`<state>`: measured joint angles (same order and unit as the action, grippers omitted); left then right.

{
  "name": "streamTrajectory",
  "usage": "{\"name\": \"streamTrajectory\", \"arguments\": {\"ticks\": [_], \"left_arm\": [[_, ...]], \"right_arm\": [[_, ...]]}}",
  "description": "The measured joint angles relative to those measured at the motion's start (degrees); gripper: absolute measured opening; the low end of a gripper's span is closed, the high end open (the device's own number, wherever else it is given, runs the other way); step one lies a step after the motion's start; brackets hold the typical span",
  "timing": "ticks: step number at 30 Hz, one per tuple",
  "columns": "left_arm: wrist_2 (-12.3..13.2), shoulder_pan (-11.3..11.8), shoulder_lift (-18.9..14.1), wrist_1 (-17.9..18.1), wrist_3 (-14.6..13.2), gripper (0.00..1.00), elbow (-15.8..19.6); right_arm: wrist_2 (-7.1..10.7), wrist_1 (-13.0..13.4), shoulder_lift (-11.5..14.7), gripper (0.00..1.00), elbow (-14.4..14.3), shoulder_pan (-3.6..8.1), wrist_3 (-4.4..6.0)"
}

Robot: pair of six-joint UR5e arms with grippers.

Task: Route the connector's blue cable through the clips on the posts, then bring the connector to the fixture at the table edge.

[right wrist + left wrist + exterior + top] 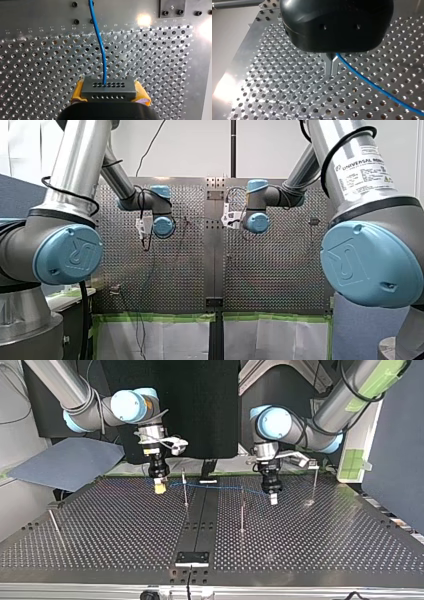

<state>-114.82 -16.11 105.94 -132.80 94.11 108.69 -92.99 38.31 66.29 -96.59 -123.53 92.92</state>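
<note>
The grey rectangular connector (108, 90), with rows of small holes in its face, is clenched between the yellow pads (78, 92) of my right gripper (110, 94). In the top view that gripper sits low over the perforated metal table (125, 530), towards the far edge at the view's left.

The thin blue cable (100, 45) leaves the connector's face and runs out ahead of the gripper, above the table. In the top view it spans across to my left gripper (332, 66), whose narrow metal fingers (328, 65) are pinched together on the cable. The free end trails away over the table holes.

Along this span the cable passes the upper part of one slender metal post (185, 491) and of a second slender post (242, 515). Whether it is seated in a clip on either one cannot be determined.
</note>
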Motion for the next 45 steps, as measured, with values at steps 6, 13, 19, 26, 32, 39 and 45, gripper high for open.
{"name": "streamTrajectory", "arguments": {"ticks": [6,13,19,26,32,39,45], "left_arm": [[0.34,0.13,0.26,-0.27,0.00,0.00,-0.33],[1.39,0.25,2.56,-0.45,-0.05,0.00,-1.27],[1.72,0.64,3.20,-0.82,0.01,0.00,-2.83],[2.39,1.40,3.24,-1.70,-0.02,0.00,-4.20],[3.18,2.13,3.27,-1.77,0.01,0.00,-4.49],[3.94,2.53,4.11,-2.38,-0.02,0.00,-5.13],[4.42,2.39,6.84,-4.45,-0.51,0.00,-7.66]], "right_arm": [[0.01,0.08,-0.10,0.00,0.02,0.37,0.00],[0.22,0.32,-0.36,0.00,0.13,0.94,0.00],[0.56,0.33,-1.28,0.00,0.68,1.44,0.00],[0.82,0.17,-2.34,0.00,1.89,1.90,0.00],[1.02,-0.02,-3.15,0.00,2.97,2.36,0.00],[1.55,-0.03,-3.57,0.00,4.12,3.15,-0.02],[2.09,0.01,-3.76,0.00,4.96,4.02,-0.01]]}}
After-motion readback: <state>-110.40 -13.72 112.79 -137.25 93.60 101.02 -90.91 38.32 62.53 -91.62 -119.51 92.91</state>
